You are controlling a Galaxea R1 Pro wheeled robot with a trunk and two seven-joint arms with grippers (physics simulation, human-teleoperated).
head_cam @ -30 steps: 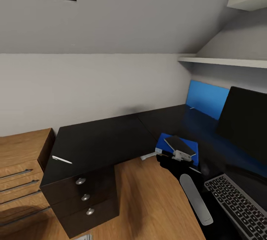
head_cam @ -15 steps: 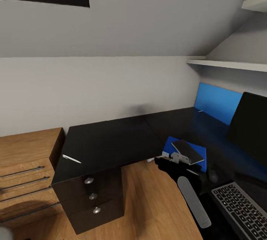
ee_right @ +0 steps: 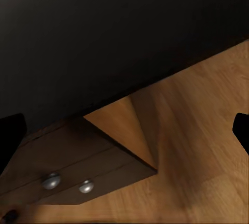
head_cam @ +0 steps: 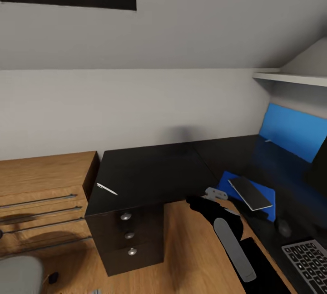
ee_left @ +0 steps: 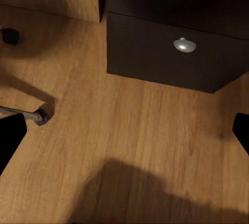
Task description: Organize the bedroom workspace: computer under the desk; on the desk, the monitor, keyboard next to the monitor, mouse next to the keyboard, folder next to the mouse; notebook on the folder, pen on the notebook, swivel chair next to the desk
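The black desk (head_cam: 150, 171) runs along the wall, with a blue back panel (head_cam: 293, 132) at the right. On it lies the blue folder (head_cam: 270, 210) with a dark notebook (head_cam: 250, 192) on top. A white pen (head_cam: 106, 189) lies near the front edge of the desk's left wing. The mouse (head_cam: 284, 228), the keyboard (head_cam: 309, 262) and the monitor's edge (head_cam: 320, 169) sit at the right. My right gripper (ee_right: 124, 136) is open and empty by the desk's edge, left of the folder. My left gripper (ee_left: 124, 130) is open over the floor. The swivel chair's grey seat (head_cam: 18, 276) is at lower left.
A low oak drawer unit (head_cam: 41, 194) stands left of the desk. Three black drawers with round knobs (head_cam: 127, 239) hang under the desk's left wing. A chrome chair leg with its caster (ee_left: 36, 115) lies on the wood floor (head_cam: 186, 248). A white shelf (head_cam: 290, 78) is at upper right.
The head view has swung left, so everything has shifted right and the chair seat has come into view. My right gripper now sits farther left of the folder and notebook.
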